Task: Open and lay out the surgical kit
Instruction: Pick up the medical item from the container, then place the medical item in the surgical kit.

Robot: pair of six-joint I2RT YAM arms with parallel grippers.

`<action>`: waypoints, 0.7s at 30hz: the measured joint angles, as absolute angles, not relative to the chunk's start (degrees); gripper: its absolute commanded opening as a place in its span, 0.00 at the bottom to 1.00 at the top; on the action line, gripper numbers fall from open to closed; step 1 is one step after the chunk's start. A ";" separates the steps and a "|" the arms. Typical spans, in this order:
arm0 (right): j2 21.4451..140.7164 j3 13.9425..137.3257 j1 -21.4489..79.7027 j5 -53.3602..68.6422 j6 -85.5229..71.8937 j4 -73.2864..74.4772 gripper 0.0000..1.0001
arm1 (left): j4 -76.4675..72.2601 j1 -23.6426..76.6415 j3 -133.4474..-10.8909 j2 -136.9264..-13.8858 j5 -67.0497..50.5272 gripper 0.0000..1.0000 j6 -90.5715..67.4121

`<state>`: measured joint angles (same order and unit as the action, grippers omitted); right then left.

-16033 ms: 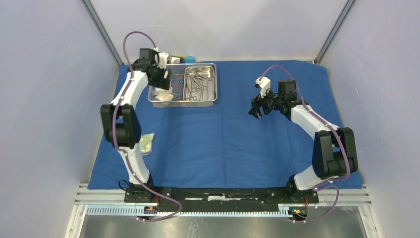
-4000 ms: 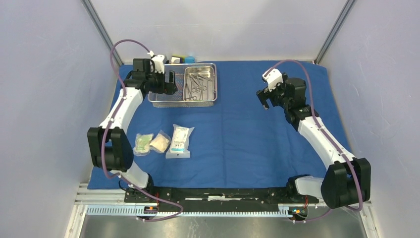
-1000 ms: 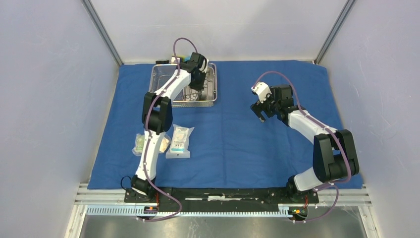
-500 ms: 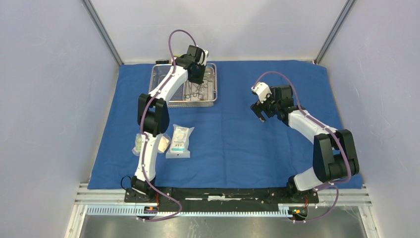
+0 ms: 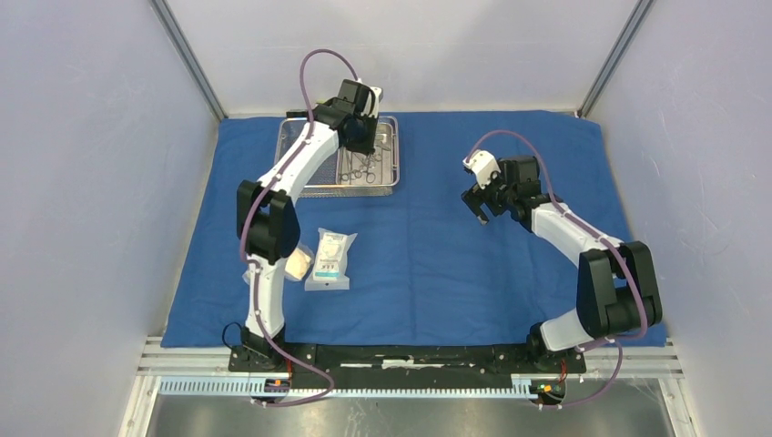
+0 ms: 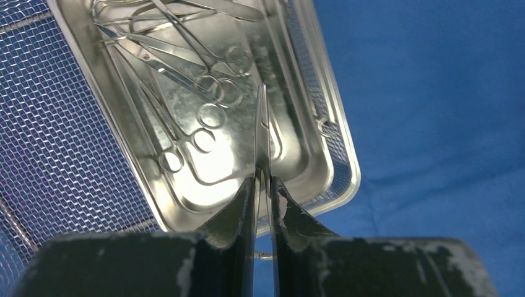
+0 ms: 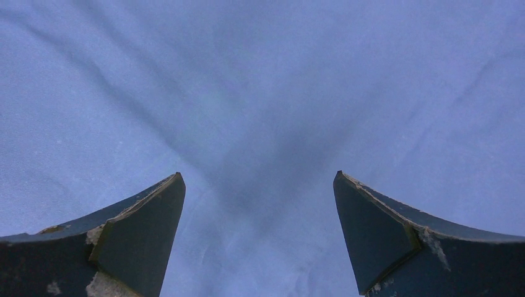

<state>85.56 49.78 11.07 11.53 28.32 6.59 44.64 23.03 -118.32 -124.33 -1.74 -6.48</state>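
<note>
The blue cloth [image 5: 437, 264] is spread flat over the table. At its back left stands the wire-mesh basket [image 5: 289, 175] with the steel pan [image 5: 387, 168] in its right half. Several scissor-like instruments [image 6: 186, 93] lie in the pan [image 6: 291, 142]. My left gripper [image 5: 360, 137] hangs over the pan, shut [image 6: 264, 182] on a slim steel instrument [image 6: 262, 136] that points away from the fingers, edge-on. A white packet [image 5: 330, 259] and a paler one [image 5: 298, 264] lie on the cloth near the left arm. My right gripper [image 5: 481, 205] is open above bare cloth [image 7: 260, 93], fingertips [image 7: 167, 204] wide apart.
Grey walls close in both sides and the back. The left arm's elbow [image 5: 266, 223] hangs over the packets' left end. A small dark block [image 5: 293, 115] shows behind the basket. The cloth's near edge meets the arm bases' rail [image 5: 391, 355].
The left arm's elbow has swung left and its gripper has shifted slightly back over the pan, still shut on the instrument. The right arm has shifted a little sideways and down.
</note>
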 measured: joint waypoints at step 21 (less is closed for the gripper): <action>74.56 51.75 6.46 3.92 22.26 11.79 0.98 | 44.47 39.00 -106.41 -112.03 -2.74 0.02 -17.67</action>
<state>74.56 51.75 6.46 3.92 22.26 11.79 44.47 39.00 -106.41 -112.03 -2.74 -17.67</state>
